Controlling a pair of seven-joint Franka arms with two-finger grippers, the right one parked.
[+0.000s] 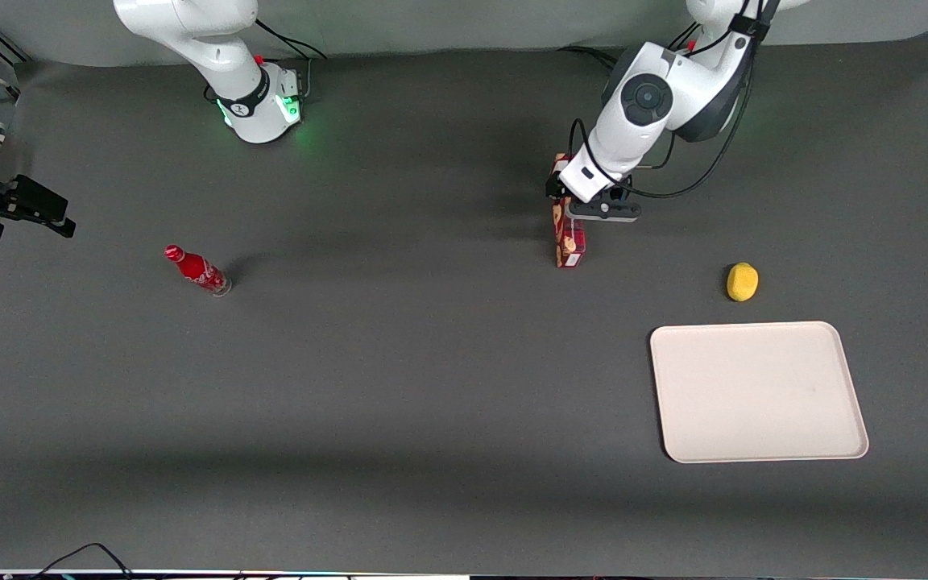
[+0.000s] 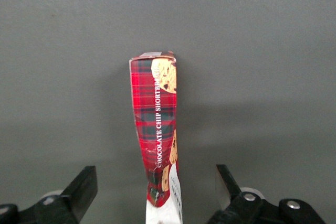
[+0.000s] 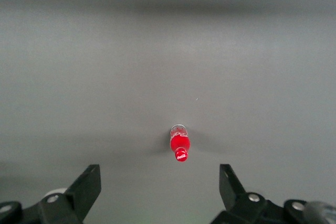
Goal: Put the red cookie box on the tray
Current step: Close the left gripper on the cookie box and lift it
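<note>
The red cookie box [image 1: 570,242] lies on the dark table, its long side running away from the front camera. In the left wrist view the box [image 2: 156,124] shows its tartan side, cookie pictures and a white label at one end. My left gripper [image 1: 573,203] hangs over the box's farther part. In the wrist view the gripper [image 2: 155,176] is open, with one black finger [image 2: 84,182] on each side of the box and a gap to each. The cream-white tray [image 1: 758,391] lies nearer the front camera, toward the working arm's end, with nothing on it.
A yellow lemon-like object [image 1: 742,282] lies between the box and the tray, just past the tray's farther rim. A small red bottle [image 1: 196,270] stands toward the parked arm's end; it also shows in the right wrist view [image 3: 179,146].
</note>
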